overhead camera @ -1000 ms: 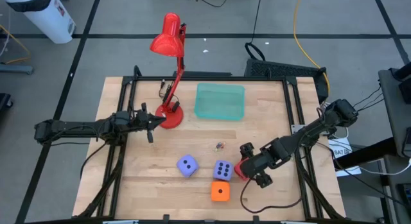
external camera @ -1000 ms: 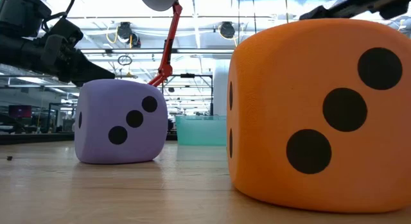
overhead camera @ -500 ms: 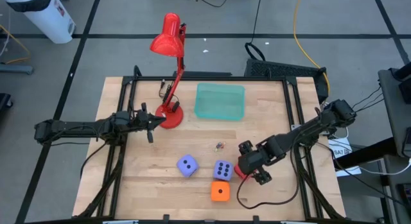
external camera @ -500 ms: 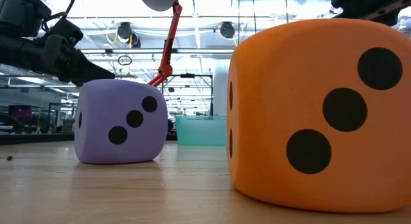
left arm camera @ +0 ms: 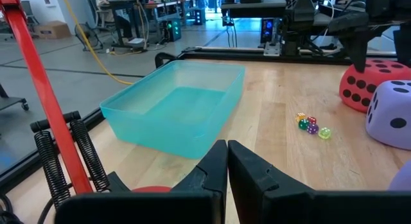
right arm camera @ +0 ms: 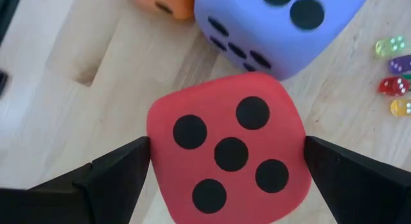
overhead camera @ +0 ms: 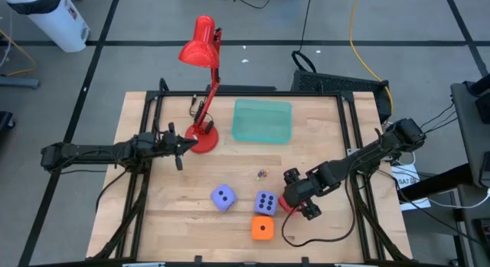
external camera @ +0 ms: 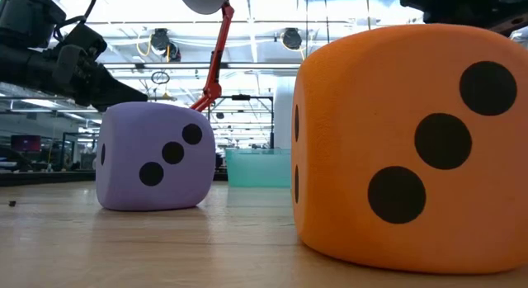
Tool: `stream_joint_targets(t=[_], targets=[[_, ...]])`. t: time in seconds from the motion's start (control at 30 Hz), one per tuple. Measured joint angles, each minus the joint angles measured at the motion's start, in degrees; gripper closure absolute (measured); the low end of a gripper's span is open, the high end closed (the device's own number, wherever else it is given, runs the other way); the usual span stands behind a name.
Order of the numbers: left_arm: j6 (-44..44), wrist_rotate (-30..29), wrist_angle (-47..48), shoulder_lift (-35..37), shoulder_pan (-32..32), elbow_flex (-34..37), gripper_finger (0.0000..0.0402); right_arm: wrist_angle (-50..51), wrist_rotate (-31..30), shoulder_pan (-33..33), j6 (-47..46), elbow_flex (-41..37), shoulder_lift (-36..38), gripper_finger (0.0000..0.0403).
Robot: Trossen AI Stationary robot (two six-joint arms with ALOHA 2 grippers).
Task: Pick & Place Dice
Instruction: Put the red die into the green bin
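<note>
Nearest the front edge of the table [overhead camera: 176,213]: orange die [overhead camera: 262,228], three pips facing the low cam, untouched. Just behind it, two lavender dice – one [overhead camera: 266,203] beside the red die [right arm camera: 226,156], the other [overhead camera: 223,196] further to the left, apart from the rest.

Right gripper [right arm camera: 226,179]: over the red die, fingers spread wide, one each side of the cube; five-pip face up toward the wrist cam. No contact evident yet; die sits on the table, touching or v. near the lavender die next to it.

Mid-table: cluster of small coloured dice [left arm camera: 311,125], clear of the work. Behind: teal bin [overhead camera: 262,120], empty, likely drop point. Red lamp [overhead camera: 202,83] at the rear left.

Left gripper [left arm camera: 227,161]: fingers pressed together, holding nothing, parked near the lamp base, aimed at the bin.

Judgement: step in hand = grasp of the red die. To do well: centre fingers on opposite flat faces, go low enough to catch the mid-height, close gently as the cube looks soft. Watch the neighbouring lavender die – it sits close by on the open side between the fingers; nudge risk. Lift straight before carrying to the bin.
</note>
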State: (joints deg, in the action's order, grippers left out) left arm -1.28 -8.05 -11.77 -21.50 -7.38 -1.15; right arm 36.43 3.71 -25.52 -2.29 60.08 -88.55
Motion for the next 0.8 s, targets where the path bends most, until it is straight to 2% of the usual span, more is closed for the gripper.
stream_joint_targets(t=[0.4, 0.63, 0.8], targets=[[-0.2, 0.0, 0.0, 0.0, 0.0, 0.0, 0.0378, -9.7, 1.9, -0.2, -4.7, -9.3, -0.1, 0.0007], [-0.1, 0.0, 0.0, 0.0, 0.0, 0.0, 0.0378, -4.0, 1.4, -1.0, -8.1, -9.6, 0.0, 0.0007], [-0.1, 0.0, 0.0, 0.0, 0.0, 0.0, 0.0378, -0.7, -3.4, -3.4, -14.2, -9.6, 0.4, 0.0007]])
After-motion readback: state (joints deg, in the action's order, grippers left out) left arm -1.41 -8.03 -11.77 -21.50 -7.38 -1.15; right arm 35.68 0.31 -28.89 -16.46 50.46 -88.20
